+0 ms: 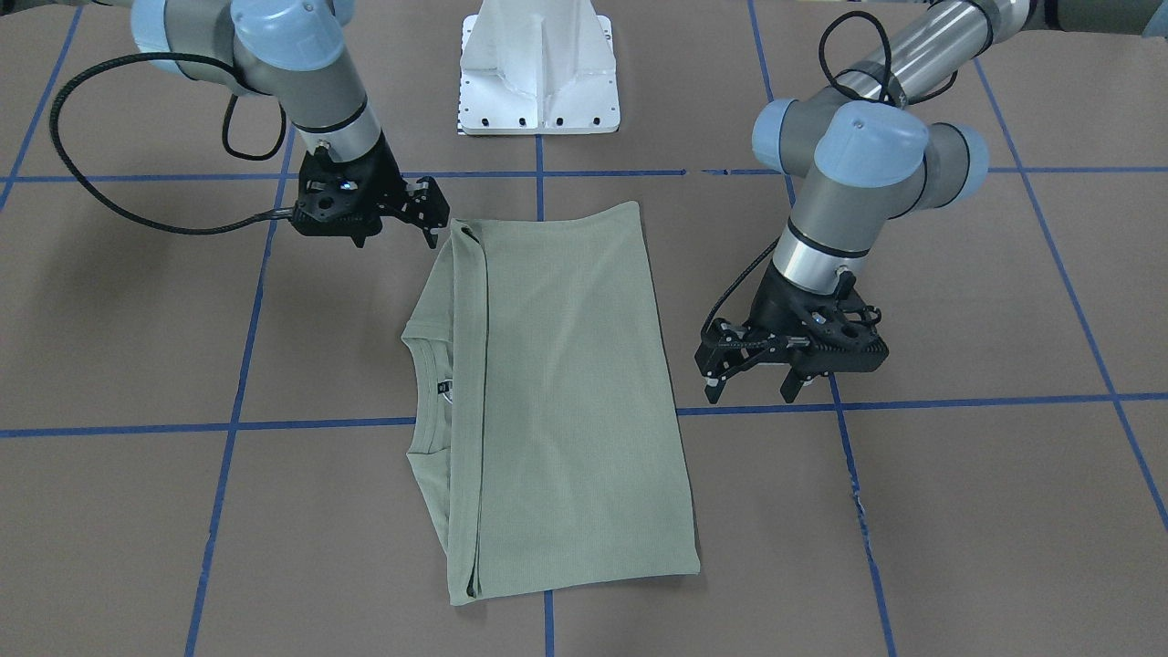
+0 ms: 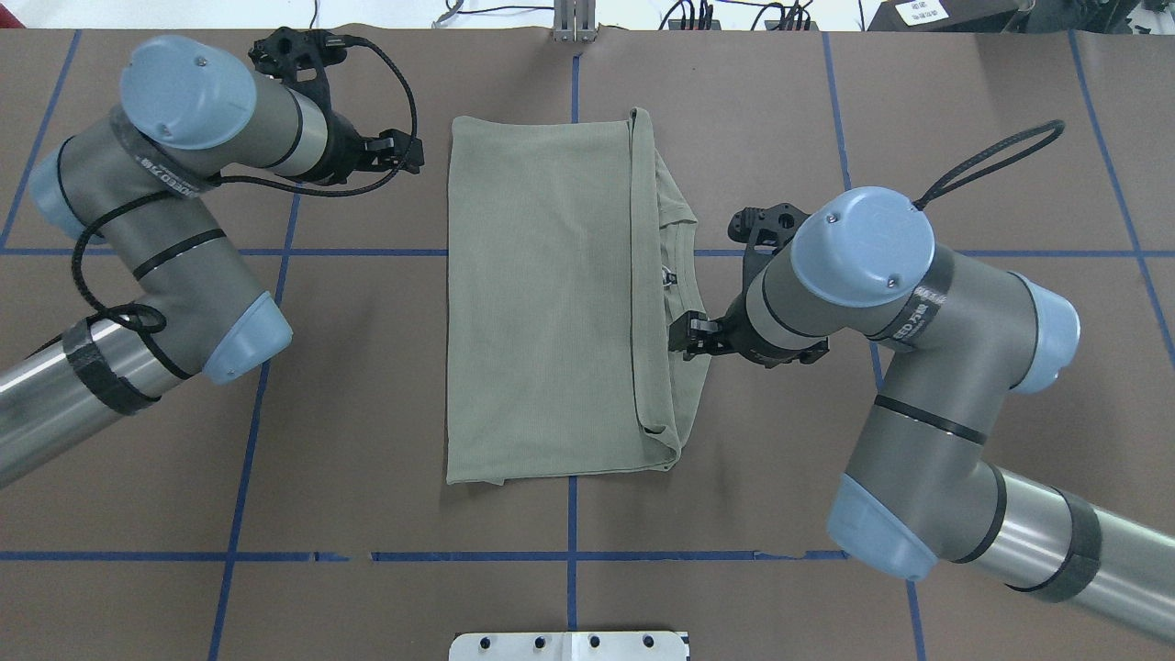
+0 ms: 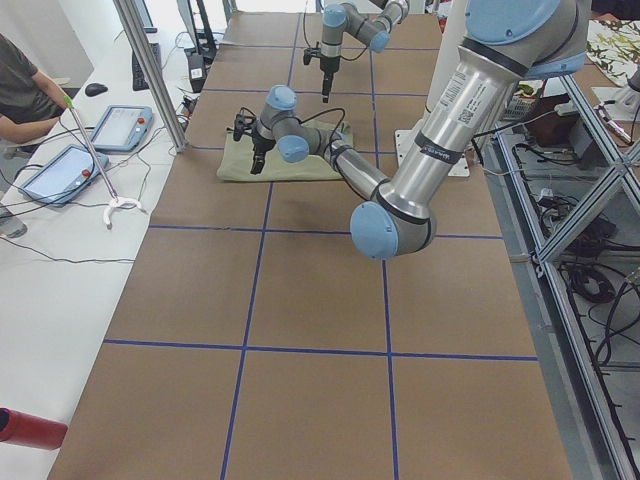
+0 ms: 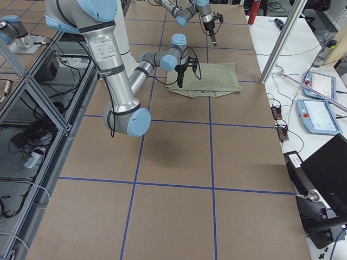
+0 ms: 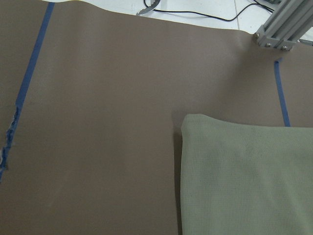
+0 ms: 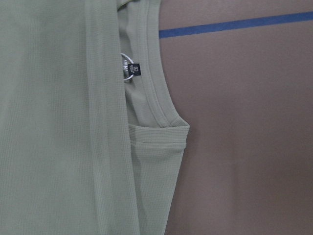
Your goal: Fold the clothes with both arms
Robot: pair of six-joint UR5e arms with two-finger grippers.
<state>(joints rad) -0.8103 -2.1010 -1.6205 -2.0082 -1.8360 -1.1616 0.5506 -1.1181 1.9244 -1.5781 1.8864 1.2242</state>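
The pale sage-green shirt (image 1: 566, 392) (image 2: 542, 303) lies flat on the brown table, folded into a long rectangle. Its ribbed neck and black label (image 1: 444, 387) (image 6: 131, 69) show at the edge on the robot's right. My left gripper (image 1: 750, 394) (image 2: 408, 153) hangs open above the table, just off the shirt's far corner on the robot's left, holding nothing. My right gripper (image 1: 436, 224) (image 2: 690, 334) is open at the neck-side edge of the shirt, nearer the robot, with no cloth between its fingers. Neither wrist view shows fingers. The left wrist view shows a shirt corner (image 5: 249, 181).
The white pedestal base (image 1: 538, 73) stands at the robot's side of the table. Blue tape lines (image 2: 569, 555) divide the brown surface. A person sits at a side desk with tablets (image 3: 120, 125). An aluminium post (image 5: 283, 24) rises at the far table edge.
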